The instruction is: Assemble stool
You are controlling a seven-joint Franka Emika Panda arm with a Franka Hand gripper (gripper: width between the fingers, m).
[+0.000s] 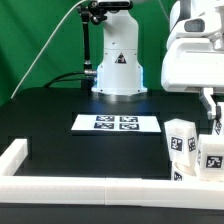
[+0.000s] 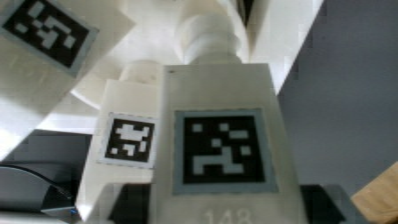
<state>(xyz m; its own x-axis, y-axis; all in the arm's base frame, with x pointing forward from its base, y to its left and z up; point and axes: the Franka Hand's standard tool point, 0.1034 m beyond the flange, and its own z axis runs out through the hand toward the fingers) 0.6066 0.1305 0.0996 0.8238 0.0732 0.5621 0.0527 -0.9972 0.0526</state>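
Note:
In the exterior view my gripper (image 1: 213,125) hangs at the right edge over a cluster of white tagged stool parts. One upright leg (image 1: 180,140) stands free. A second leg (image 1: 212,156) is between my fingers. A low white tagged part (image 1: 183,176) lies in front of them; I cannot tell if it is the seat. In the wrist view my gripper (image 2: 222,207) is shut on a leg (image 2: 217,140), a dark pad (image 2: 135,205) against each side. Another leg (image 2: 128,138) lies beside it, and a further tagged part (image 2: 50,30) lies beyond.
The marker board (image 1: 118,123) lies in the middle of the black table. The robot base (image 1: 118,70) stands behind it. A white border rail (image 1: 70,187) runs along the front edge and up the exterior view's left (image 1: 12,155).

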